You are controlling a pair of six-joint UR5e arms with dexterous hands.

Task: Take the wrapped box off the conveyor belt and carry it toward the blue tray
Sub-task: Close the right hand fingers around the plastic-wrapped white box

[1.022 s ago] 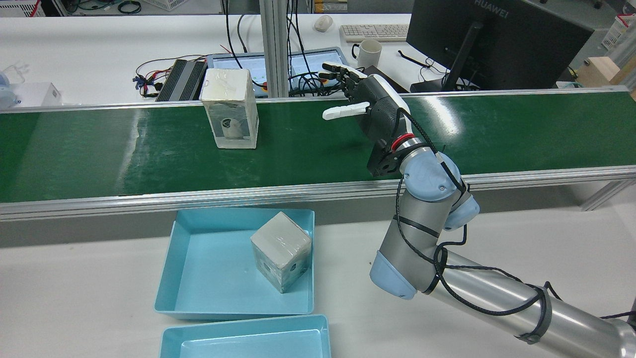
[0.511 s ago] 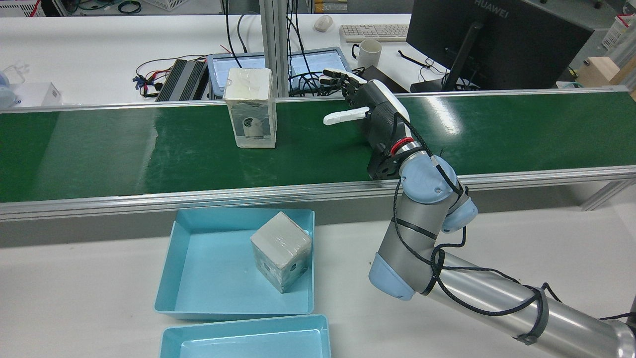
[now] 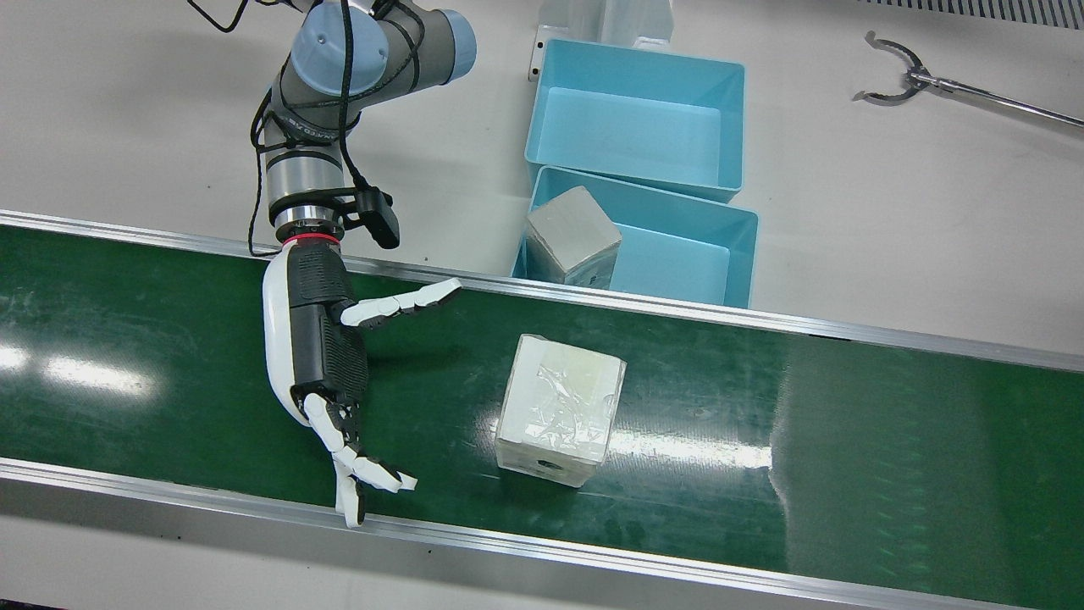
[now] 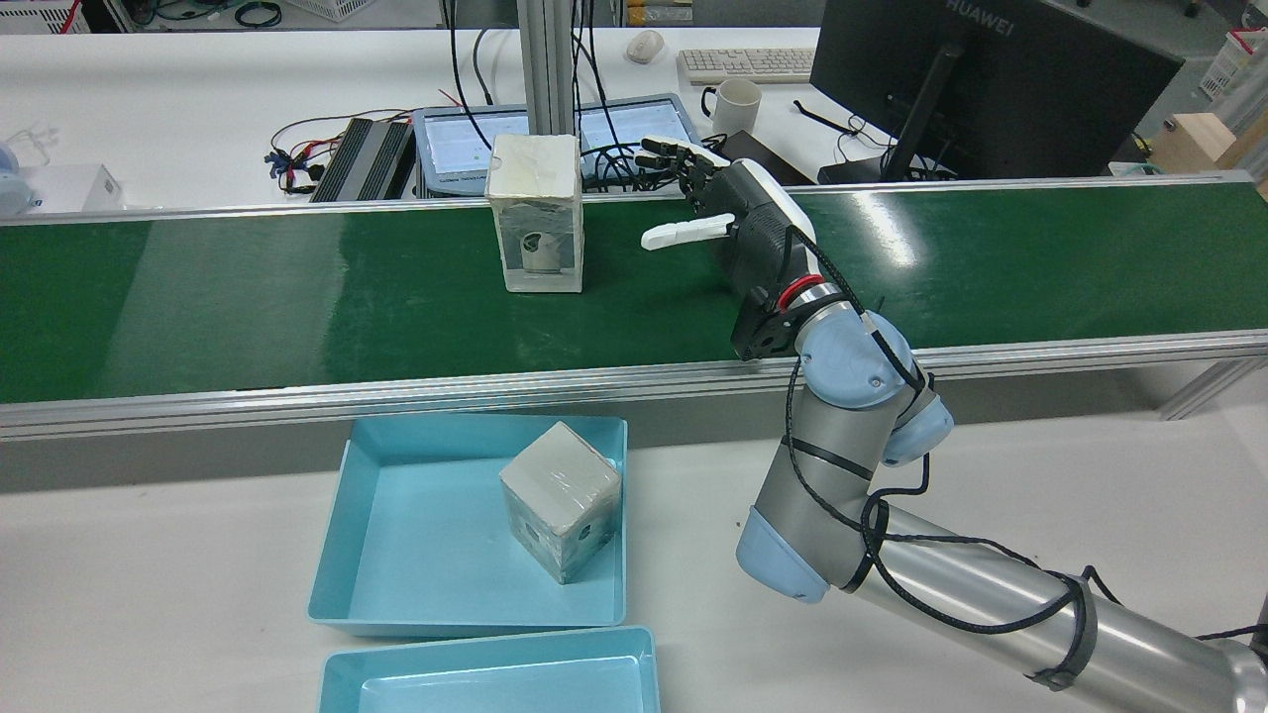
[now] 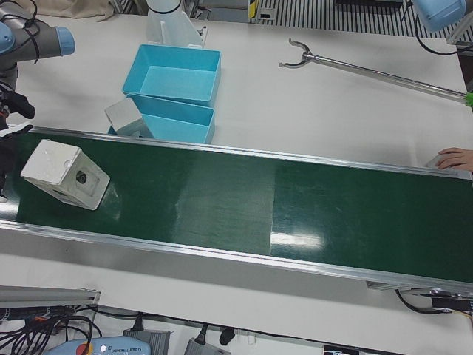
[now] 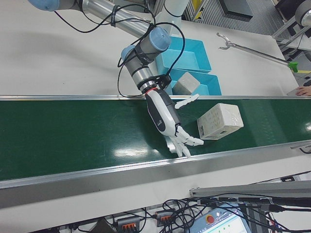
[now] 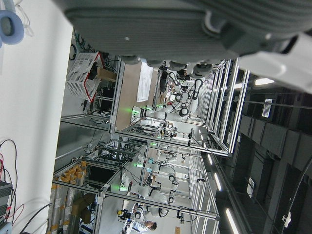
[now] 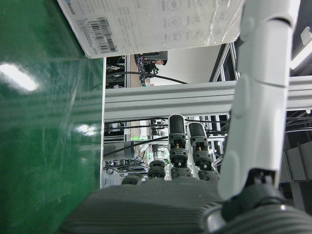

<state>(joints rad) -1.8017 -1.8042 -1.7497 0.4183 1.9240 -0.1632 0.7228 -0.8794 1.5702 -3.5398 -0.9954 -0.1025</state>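
- The right hand (image 3: 326, 356) is hanging low over the green conveyor belt (image 3: 762, 440) with its fingers (image 3: 366, 470) spread wide and its thumb stuck out to the side, gripping nothing.
- The wrapped box (image 3: 561, 408) is standing on the belt just beside the hand's open palm, on the thumb side, apart from every finger, with bare belt lying between them.
- Behind the hand's wrist side, past the belt's metal rail, the blue tray (image 3: 677, 246) is sitting on the white table with a second wrapped box (image 3: 572, 235) already leaning inside it.
- A second, empty blue tray (image 3: 639, 119) is sitting against the first, farther from the hand.
- A long reaching tool (image 3: 948, 80) is lying on the table well beyond the trays.
- The left hand is showing only as a blurred edge in its own camera, so I cannot tell how its fingers are standing.
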